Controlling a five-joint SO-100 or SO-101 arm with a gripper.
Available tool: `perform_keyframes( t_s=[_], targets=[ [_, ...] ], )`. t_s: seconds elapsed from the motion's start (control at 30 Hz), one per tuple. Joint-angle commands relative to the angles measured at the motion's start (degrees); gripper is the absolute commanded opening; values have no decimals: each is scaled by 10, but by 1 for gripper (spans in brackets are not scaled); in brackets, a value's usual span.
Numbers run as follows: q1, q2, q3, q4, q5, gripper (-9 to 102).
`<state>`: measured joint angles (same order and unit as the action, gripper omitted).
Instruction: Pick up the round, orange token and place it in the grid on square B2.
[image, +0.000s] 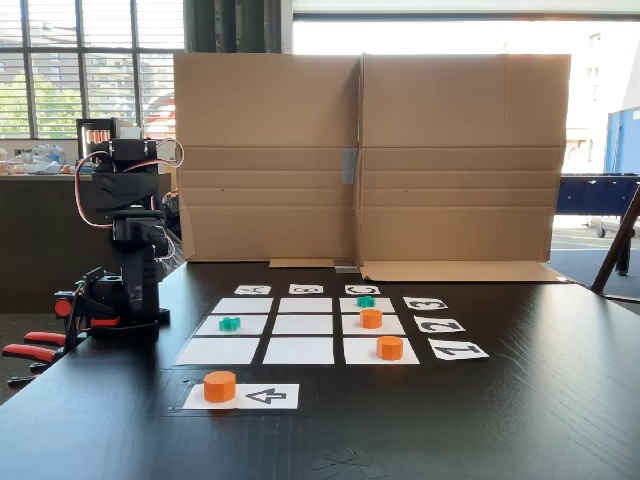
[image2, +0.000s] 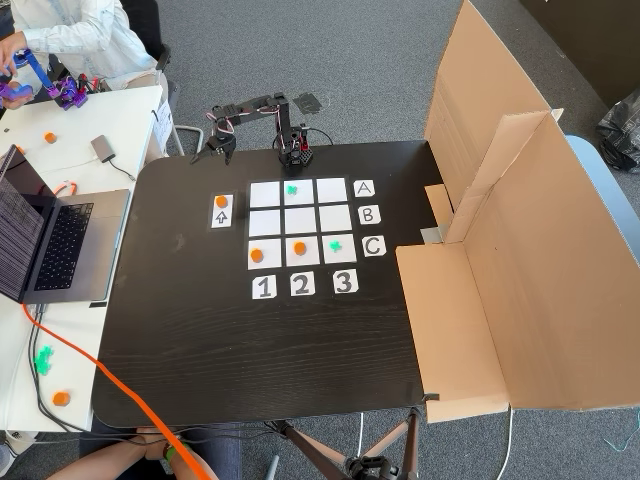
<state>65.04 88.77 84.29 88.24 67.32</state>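
One round orange token (image: 220, 386) (image2: 221, 201) stands on the white arrow card (image: 266, 396) beside the grid (image: 218, 351) (image2: 265, 194). Two more orange tokens (image: 371, 318) (image: 390, 347) sit in row C of the grid, in columns 2 and 1. The centre cell, square B2 (image: 303, 324) (image2: 300, 221), is bare white paper. The arm (image: 130, 240) is folded back at the table's edge. Its gripper (image2: 217, 145) hangs well away from every token, and its jaws are too small to read.
Two teal tokens (image: 229, 323) (image: 366, 301) lie in cells A2 and C3. A tall cardboard screen (image: 370, 160) walls off the far side of the table. A laptop (image2: 50, 240) and a person's arm (image2: 60, 30) are at a neighbouring white desk. An orange cable (image2: 120, 390) runs past the table's corner.
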Motion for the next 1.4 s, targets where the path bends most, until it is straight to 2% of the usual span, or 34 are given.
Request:
perform_keyframes(
  t_s=[0.0, 0.37, 0.93, 1.37],
  targets=[
    [-13, -22, -35, 5, -28, 78],
    [-54, -173, -124, 4, -88, 78],
    [-113, -312, -194, -33, -24, 81],
    [-117, -352, -250, -33, -7, 81]
  ],
)
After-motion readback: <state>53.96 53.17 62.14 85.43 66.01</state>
